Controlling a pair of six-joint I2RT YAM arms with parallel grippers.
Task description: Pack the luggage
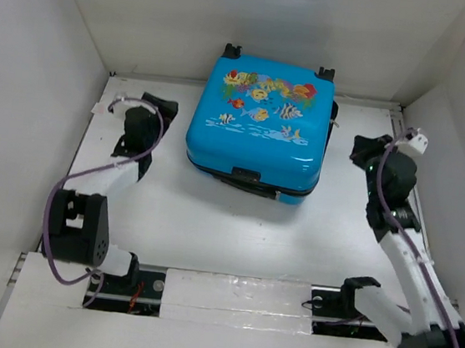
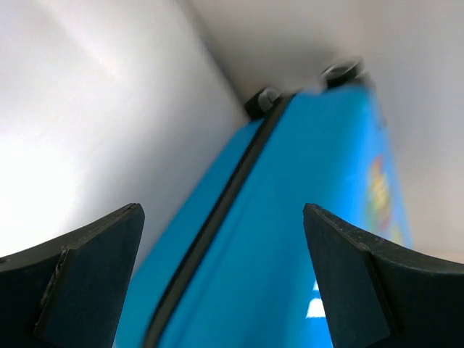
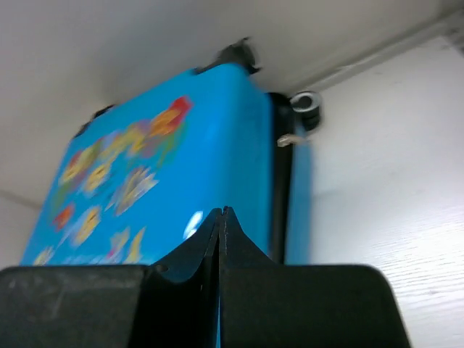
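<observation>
The luggage [image 1: 259, 122], bright blue with a fish print on its top face, lies flat at the back middle of the table. Its lid is down, and a dark seam gapes slightly along the front edge. My left gripper [image 1: 161, 105] stands open just left of the case, apart from it. In the left wrist view the blue side and black seam of the luggage [image 2: 290, 217] fill the space beyond the left gripper [image 2: 222, 210], nothing between its fingers. My right gripper [image 1: 365, 149] sits right of the case, shut and empty. The right gripper [image 3: 221, 210] faces the luggage [image 3: 145, 167].
White walls [image 1: 34, 76] close in the table on the left, back and right. Black caster wheels [image 1: 231, 50] stick out at the case's far edge near the back wall. A taped white strip [image 1: 235, 296] runs along the near edge between the arm bases.
</observation>
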